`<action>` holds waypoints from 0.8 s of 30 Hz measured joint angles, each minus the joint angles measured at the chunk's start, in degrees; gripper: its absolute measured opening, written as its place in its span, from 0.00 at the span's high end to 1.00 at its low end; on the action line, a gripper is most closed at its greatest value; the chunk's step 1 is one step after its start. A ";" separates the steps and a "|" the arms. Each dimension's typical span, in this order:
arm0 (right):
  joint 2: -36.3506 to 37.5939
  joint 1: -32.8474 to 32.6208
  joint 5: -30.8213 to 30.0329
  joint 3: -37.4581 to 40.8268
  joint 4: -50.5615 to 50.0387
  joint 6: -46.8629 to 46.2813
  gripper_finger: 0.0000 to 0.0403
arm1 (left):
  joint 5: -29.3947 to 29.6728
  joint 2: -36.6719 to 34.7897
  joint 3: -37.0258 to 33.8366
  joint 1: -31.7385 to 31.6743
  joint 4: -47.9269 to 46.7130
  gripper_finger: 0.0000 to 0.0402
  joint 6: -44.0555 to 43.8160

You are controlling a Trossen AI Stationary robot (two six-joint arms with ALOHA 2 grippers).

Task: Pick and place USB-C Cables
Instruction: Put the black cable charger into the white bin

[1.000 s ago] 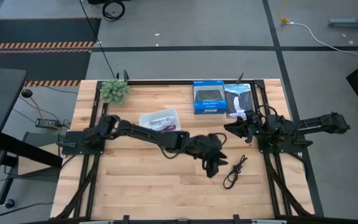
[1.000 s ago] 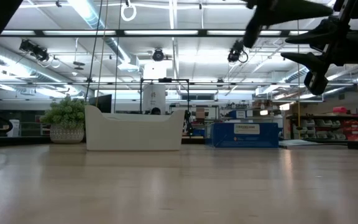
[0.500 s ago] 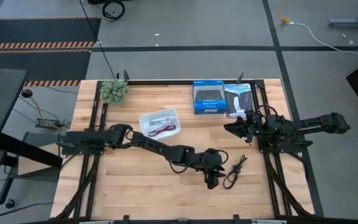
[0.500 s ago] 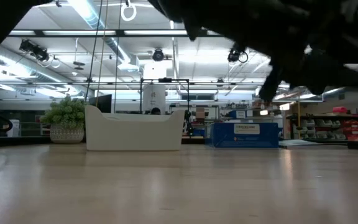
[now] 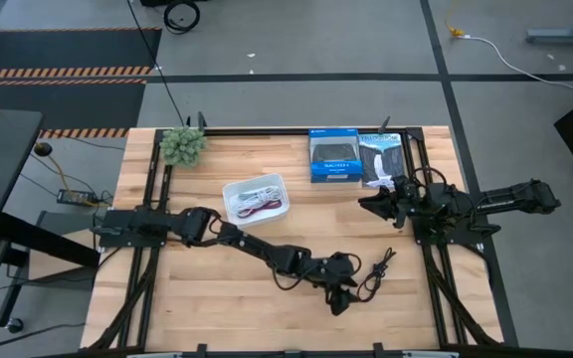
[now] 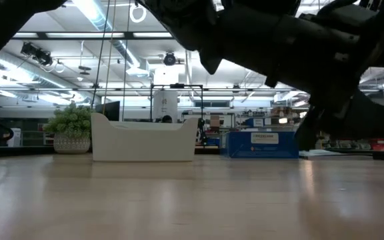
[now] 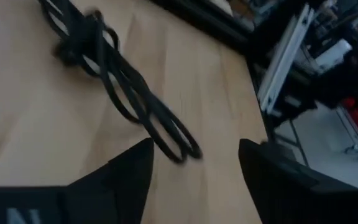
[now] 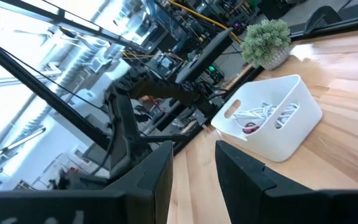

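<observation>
Hovering left tool (image 5: 343, 295), possibly touching black cable (image 5: 372, 274)

Pale planked wood tabletop (image 5: 217, 288), smooth, low sheen. Thin black matt-rubbery bundled cable (image 7: 117, 74) just ahead of left gripper (image 7: 194, 171). White smooth plastic tray (image 8: 272, 127).
</observation>
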State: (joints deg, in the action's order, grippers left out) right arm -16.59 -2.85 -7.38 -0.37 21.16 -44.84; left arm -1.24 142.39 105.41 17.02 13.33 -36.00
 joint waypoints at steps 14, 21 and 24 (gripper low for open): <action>-0.01 0.01 0.02 0.01 -0.01 0.00 0.68 | 5.98 2.01 -0.03 0.69 4.32 0.46 3.16; -0.01 0.01 0.02 0.00 0.03 0.00 0.68 | 6.35 2.80 0.12 0.88 6.88 0.53 4.90; -0.01 0.01 0.02 -0.01 0.02 0.00 0.68 | 6.37 3.88 0.90 0.83 4.95 0.58 3.64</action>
State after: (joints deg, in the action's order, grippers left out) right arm -16.60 -2.83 -7.35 -0.38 21.18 -44.84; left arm 5.13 146.27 106.31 17.85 18.28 -32.36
